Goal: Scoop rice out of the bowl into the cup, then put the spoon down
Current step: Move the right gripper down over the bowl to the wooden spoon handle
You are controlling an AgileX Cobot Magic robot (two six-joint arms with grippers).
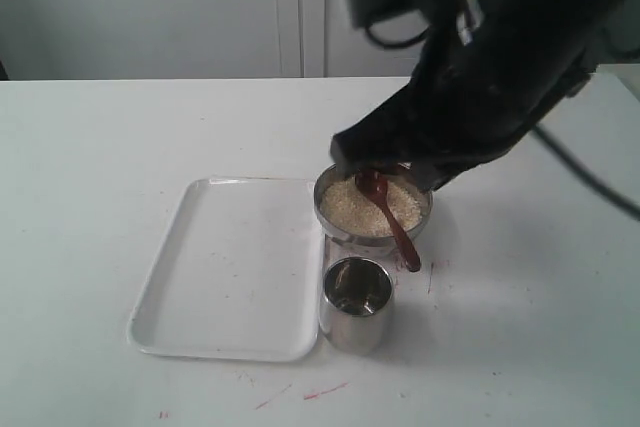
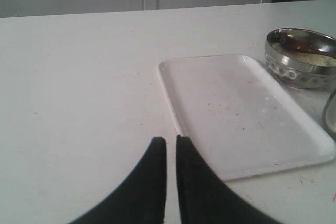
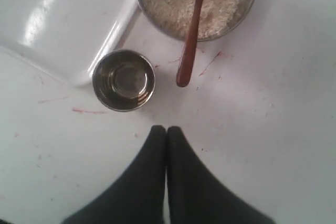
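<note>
The steel bowl (image 1: 322,199) holds the rice (image 1: 350,209) and stands at the right of the tray. The wooden spoon (image 3: 190,40) lies with its head in the rice, and its handle sticks out over the rim toward the cup (image 3: 124,80). The cup stands upright in front of the bowl, and only bare steel shows inside it. My right gripper (image 3: 167,128) hangs above the table beside the cup, shut and holding nothing, apart from the spoon. My left gripper (image 2: 171,139) is slightly open and empty, low over the table by the tray's corner.
A white rectangular tray (image 1: 230,267) lies left of the bowl and cup with nothing on it. The right arm (image 1: 480,77) looms over the bowl from the back right. Faint red marks dot the white table (image 1: 520,327).
</note>
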